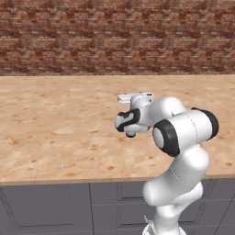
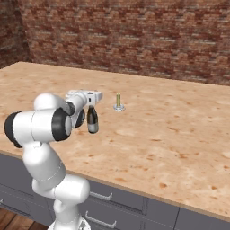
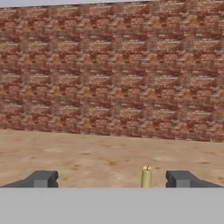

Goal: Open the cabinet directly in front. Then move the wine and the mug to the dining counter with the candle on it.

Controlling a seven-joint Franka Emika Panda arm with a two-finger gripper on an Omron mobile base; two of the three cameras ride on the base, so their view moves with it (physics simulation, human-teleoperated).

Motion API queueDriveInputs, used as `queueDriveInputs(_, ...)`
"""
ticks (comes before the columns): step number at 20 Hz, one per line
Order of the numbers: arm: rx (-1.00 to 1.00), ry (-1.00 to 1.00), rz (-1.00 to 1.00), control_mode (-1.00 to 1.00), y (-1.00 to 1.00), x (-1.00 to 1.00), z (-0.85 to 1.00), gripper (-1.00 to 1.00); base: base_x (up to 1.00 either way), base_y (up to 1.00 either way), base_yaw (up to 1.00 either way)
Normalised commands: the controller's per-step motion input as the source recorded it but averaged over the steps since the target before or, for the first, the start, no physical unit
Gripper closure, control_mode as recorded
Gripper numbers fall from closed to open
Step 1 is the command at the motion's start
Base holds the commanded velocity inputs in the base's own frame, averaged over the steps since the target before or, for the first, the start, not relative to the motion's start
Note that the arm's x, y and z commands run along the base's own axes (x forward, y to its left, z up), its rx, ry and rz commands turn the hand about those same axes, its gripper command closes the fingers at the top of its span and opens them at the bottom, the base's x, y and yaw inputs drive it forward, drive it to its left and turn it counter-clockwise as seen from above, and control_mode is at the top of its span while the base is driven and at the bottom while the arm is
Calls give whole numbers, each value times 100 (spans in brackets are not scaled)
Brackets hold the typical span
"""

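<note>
Wine [image 2: 92,120] seemingly stands beneath the open pincer [image 3: 112,179].

a red-brown brick wall [image 1: 114,36] runs behind a broad tan stone-look top, turning a corner at the far left in the right base view. grey drawer fronts [image 2: 112,206] with short silver handles sit below. what may be wooden floor [image 2: 9,220] shows lower left.

No legible text, label or number anywhere on counter or wall.
</note>
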Motion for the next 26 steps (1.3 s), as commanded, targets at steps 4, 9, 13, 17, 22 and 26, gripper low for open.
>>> queueDriveInputs(4, 3, 14, -3, -100, 4, -35, 100, -100, 0, 0, 0)
queueDriveInputs(9, 1, 49, 0, -100, 11, -38, 100, -100, 0, 0, 0)
queueDriveInputs(13, 0, 62, 0, -100, 5, -72, 100, -100, 0, 0, 0)
queueDriveInputs(17, -1, 68, 2, -100, 7, -98, 59, -100, 0, 0, 0)
queueDriveInputs(22, -3, 5, 9, -100, 10, -100, 6, -100, 0, 0, 0)
queueDriveInputs(26, -4, -19, 9, -100, 3, -97, 0, -100, 0, 0, 0)
